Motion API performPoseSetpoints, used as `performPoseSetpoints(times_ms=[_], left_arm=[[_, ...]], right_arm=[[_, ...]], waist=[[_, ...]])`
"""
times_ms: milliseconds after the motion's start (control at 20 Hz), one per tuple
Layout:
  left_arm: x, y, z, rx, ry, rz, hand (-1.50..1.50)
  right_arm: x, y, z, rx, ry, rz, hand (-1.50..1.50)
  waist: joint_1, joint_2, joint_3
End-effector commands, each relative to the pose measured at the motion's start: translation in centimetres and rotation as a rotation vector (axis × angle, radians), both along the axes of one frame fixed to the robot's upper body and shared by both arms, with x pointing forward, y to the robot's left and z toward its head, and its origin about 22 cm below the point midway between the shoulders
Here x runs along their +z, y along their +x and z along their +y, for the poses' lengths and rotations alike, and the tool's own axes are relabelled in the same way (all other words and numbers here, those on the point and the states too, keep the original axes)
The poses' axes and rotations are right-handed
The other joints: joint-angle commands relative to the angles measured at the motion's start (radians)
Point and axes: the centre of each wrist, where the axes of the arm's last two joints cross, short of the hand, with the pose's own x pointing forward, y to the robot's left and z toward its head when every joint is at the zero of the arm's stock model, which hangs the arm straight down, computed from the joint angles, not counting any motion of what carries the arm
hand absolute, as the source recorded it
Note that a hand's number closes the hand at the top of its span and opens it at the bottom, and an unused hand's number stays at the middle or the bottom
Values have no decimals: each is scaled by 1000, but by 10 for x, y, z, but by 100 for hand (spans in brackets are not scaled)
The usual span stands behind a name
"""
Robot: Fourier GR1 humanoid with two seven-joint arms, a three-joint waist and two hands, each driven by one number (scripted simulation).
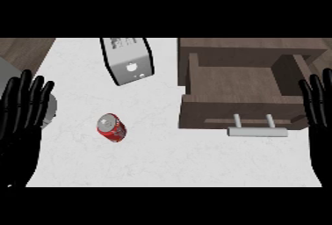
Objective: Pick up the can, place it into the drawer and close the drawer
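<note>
The can (pixel 111 128) sits on the counter (pixel 168 158) well left of the open drawer (pixel 220 112), its long axis seemingly slanting up-left, nearer the left hand (pixel 20 123) than the right hand (pixel 319 114), both with fingers straight, apart and empty.

VIEW: head view, single camera | POSITION: at the robot's head, above the counter (pixel 194 162) | FACING: steeply down onto the counter's top, forward direction at frame top | RANGE: near, counter fills most of the frame | EDGES: left hand (pixel 23 118) at left border, right hand (pixel 318 110) at right border, drawer (pixel 214 112) upper right
</note>
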Motion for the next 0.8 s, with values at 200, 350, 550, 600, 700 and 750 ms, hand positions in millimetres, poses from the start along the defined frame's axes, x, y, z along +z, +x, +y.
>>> performPoseSetpoints(times_ms=[200, 350, 550, 600, 700, 750], left_arm=[[13, -16, -1, -20, -27, 28, -150], [-34, -33, 21, 196, -96, 360, -150], [-4, -31, 16, 190, -118, 405, -150], [-5, -44, 21, 197, -113, 413, -150], [2, -39, 34, 207, -102, 423, -150], [10, -48, 19, 212, -112, 425, -150]], right_arm=[[13, 0, 14, 12, 24, -18, -150], [-32, -8, -9, -121, 67, 274, -150], [-6, -4, -11, -138, 72, 301, -150], [0, -5, -19, -126, 67, 275, -150], [-13, -4, -1, -139, 76, 305, -150], [-7, -10, -22, -144, 81, 302, -150]], waist=[[-8, 18, 13], [2, 23, 14], [-9, 18, 14], [-6, 17, 14], [-7, 18, 13], [-9, 17, 14]])
